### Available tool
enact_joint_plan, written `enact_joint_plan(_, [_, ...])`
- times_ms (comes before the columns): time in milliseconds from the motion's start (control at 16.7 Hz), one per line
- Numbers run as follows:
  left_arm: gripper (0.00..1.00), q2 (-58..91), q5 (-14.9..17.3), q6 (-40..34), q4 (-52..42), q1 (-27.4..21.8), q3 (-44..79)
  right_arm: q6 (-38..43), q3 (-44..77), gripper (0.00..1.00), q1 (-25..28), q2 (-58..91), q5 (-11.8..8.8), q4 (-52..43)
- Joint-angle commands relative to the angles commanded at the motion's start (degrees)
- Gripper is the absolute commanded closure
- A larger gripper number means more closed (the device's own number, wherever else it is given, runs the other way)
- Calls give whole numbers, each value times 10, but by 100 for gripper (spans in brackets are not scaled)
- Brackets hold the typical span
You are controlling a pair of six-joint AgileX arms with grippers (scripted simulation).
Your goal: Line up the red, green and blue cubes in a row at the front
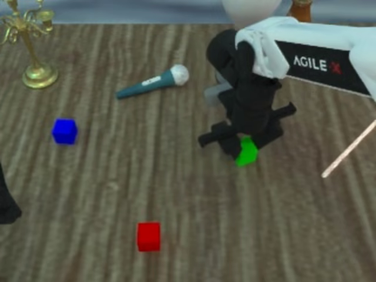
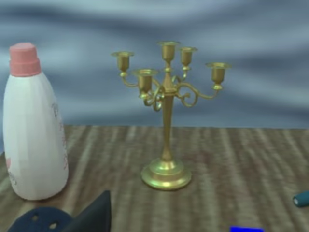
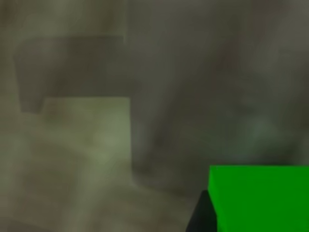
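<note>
Top view: the right end effector (image 1: 242, 145) sits right of centre directly over the green cube (image 1: 247, 152); whether it grips the cube cannot be told. The blue cube (image 1: 64, 131) lies at left, the red cube (image 1: 148, 236) at lower centre, on the bench (image 1: 176, 194). The left arm is parked at the left edge.

Left wrist view: a brass candelabra (image 2: 166, 116) stands beside a white bottle (image 2: 34, 130).

Right wrist view: green cube fills the lower right corner.

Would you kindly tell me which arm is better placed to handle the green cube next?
Right: its end effector is already over the green cube, while the left arm sits at the table's left edge, far off.
</note>
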Motion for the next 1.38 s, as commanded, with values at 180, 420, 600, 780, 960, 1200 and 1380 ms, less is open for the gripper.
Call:
enact_joint_plan(180, [0,0,0,0,0,0,0,1,42,100,1,-12,0,-57])
enact_joint_plan(420, [0,0,0,0,0,0,0,-1,92,100,4,-30,0,-125])
enact_joint_plan(600, [0,0,0,0,0,0,0,-1,94,100,4,-31,0,-127])
enact_joint_plan(780, [0,0,0,0,0,0,0,8,88,100,6,-33,0,-124])
enact_joint_plan(960, [0,0,0,0,0,0,0,66,54,100,36,-60,0,-116])
enact_joint_plan(1200, [0,0,0,0,0,0,0,209,-32,100,102,-122,1,-96])
enact_joint_plan(1380, [0,0,0,0,0,0,0,330,-102,100,157,-172,2,-81])
